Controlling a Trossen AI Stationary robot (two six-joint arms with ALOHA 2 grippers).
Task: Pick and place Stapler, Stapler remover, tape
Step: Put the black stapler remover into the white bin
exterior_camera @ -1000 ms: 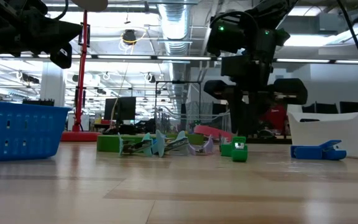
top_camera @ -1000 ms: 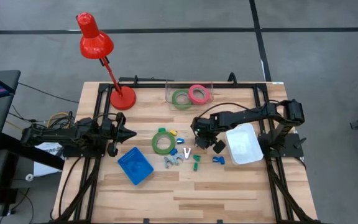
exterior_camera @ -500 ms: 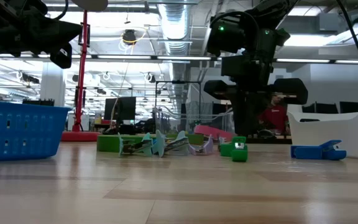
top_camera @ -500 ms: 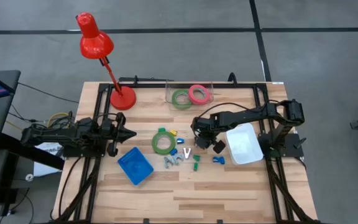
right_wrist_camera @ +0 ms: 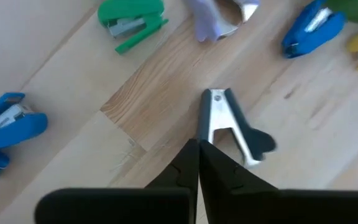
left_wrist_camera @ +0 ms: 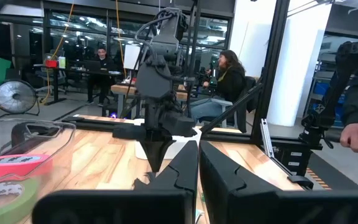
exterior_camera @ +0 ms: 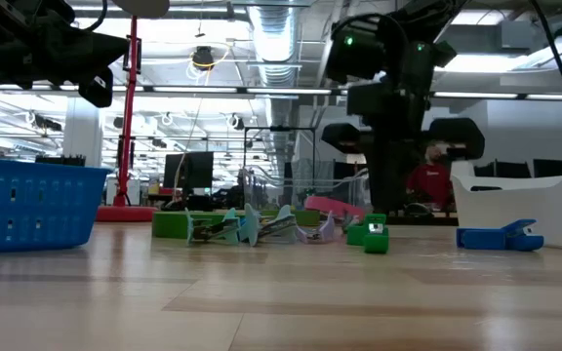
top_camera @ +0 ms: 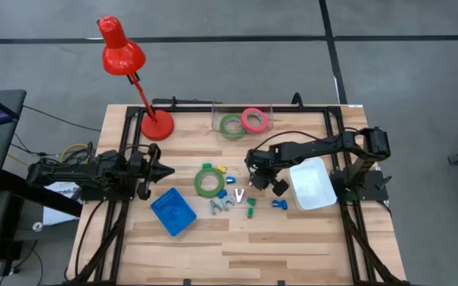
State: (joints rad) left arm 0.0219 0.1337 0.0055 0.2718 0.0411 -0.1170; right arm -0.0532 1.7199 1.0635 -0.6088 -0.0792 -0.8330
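Right wrist view: the right gripper [right_wrist_camera: 198,149], fingers pressed together and holding nothing, hangs just above a black-and-chrome staple remover [right_wrist_camera: 232,124] on the wooden table [right_wrist_camera: 73,87], with a green stapler [right_wrist_camera: 131,20] and blue staplers [right_wrist_camera: 8,127] scattered around it. From above, that gripper [top_camera: 252,176] sits beside the white bin [top_camera: 312,184], a green tape ring [top_camera: 207,181] lies nearby, and green [top_camera: 231,126] and pink tape rings [top_camera: 253,120] rest in the clear tray [top_camera: 215,116]. The left gripper [top_camera: 165,171], also closed, waits near the blue basket [top_camera: 172,211].
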